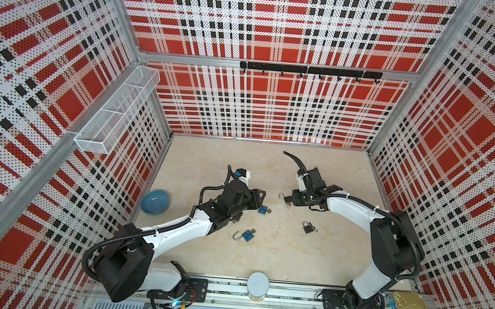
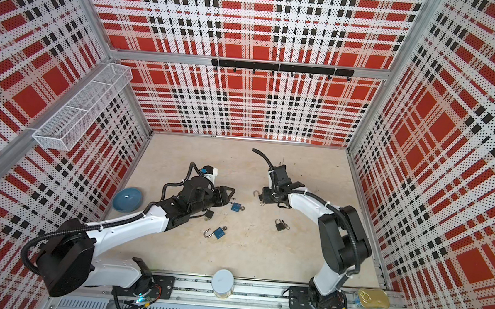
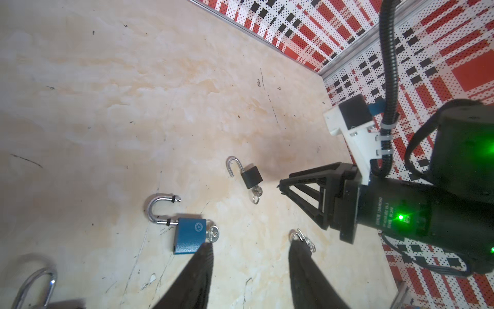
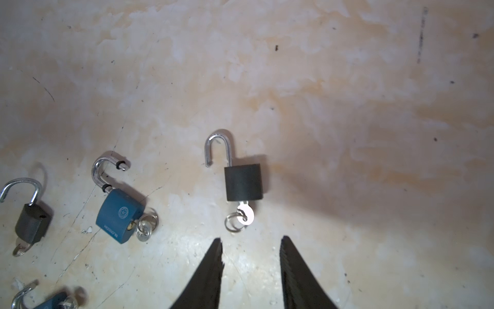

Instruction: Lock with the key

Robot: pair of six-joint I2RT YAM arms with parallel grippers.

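Several padlocks lie on the beige floor, each with a key in it. A black padlock (image 4: 243, 183) with its shackle swung open and its key (image 4: 246, 214) lies just ahead of my right gripper (image 4: 251, 240), which is open and empty; in a top view this padlock (image 1: 287, 199) lies by that gripper (image 1: 293, 197). A blue padlock (image 3: 189, 235) with an open shackle and a key (image 3: 212, 234) lies at one fingertip of my left gripper (image 3: 252, 244), open with nothing between its fingers. A small metal ring (image 3: 303, 239) shows at the other fingertip.
More padlocks lie near: a blue one (image 1: 246, 235) with an open shackle, a black one (image 1: 307, 227) with a shut shackle, and a black one (image 2: 208, 216) by the left arm. A blue bowl (image 1: 155, 201) sits at the left wall. A white jar (image 1: 258, 286) and a tin (image 1: 407, 301) stand on the front rail.
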